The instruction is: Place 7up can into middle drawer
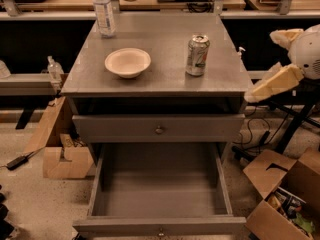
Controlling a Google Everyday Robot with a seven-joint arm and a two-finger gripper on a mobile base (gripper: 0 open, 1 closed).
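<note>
The 7up can (pixel 197 55) stands upright on the grey cabinet top (pixel 160 79), right of centre. The middle drawer (pixel 160 196) is pulled out wide at the bottom, its grey floor bare, with its small knob (pixel 160 231) on the front. The drawer above it (pixel 159 129) is closed, with a brass knob. My gripper (pixel 261 66) hangs in the air just off the cabinet's right edge, to the right of the can and apart from it. Its cream fingers (pixel 272 83) are spread open and hold nothing.
A white bowl (pixel 127 62) sits left of the can. A clear water bottle (pixel 104 13) stands at the back left corner. Cardboard boxes lie on the floor at the left (pixel 62 156) and at the right (pixel 287 196). Cables and a black stand (pixel 295 119) are at the right.
</note>
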